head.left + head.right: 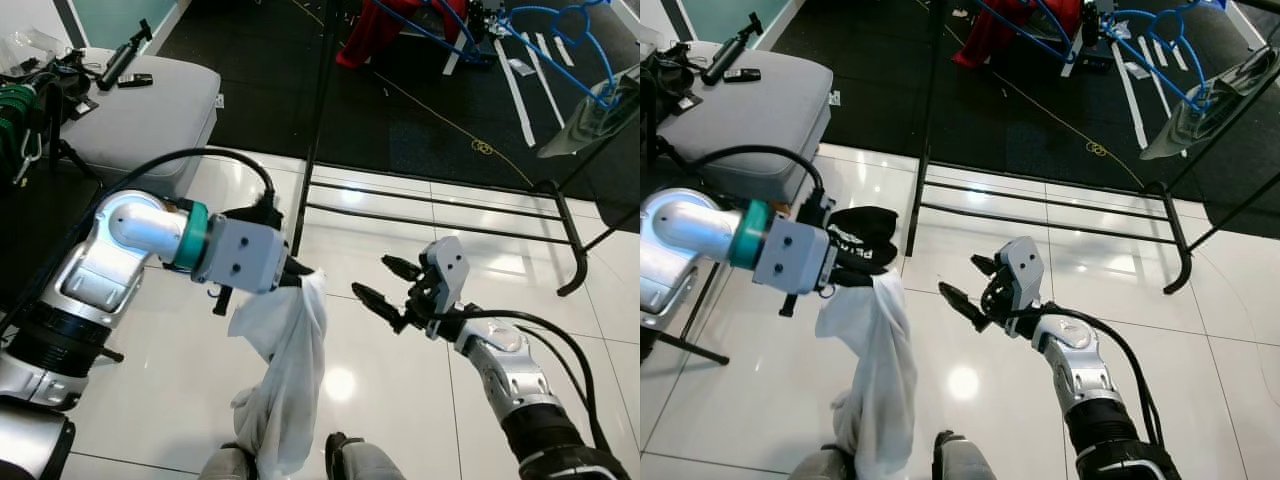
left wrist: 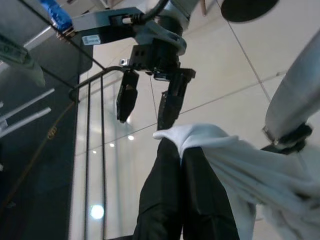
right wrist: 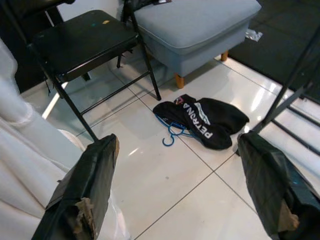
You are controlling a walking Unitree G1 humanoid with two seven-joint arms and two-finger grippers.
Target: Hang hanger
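Hanger (image 3: 171,134) (blue) lies under black garment (image 3: 205,120); left gripper (image 2: 182,155) pinches white cloth (image 1: 285,370), right gripper (image 1: 385,285) seemingly wide.

Open tiled floor (image 1: 400,350) lies between the white cloth (image 1: 285,370) and the garment rack (image 1: 560,235), so a tool could pass there. The rack's low black rails bar the way just behind that gap. Left of the rack, a grey ottoman (image 3: 200,25), a black folding chair (image 3: 85,42) and a black garment on a blue hanger (image 3: 172,135) crowd the floor.

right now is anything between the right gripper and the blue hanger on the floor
Nothing visible: bare tile lies between the open right gripper and the blue hanger, though the black garment covers part of it.
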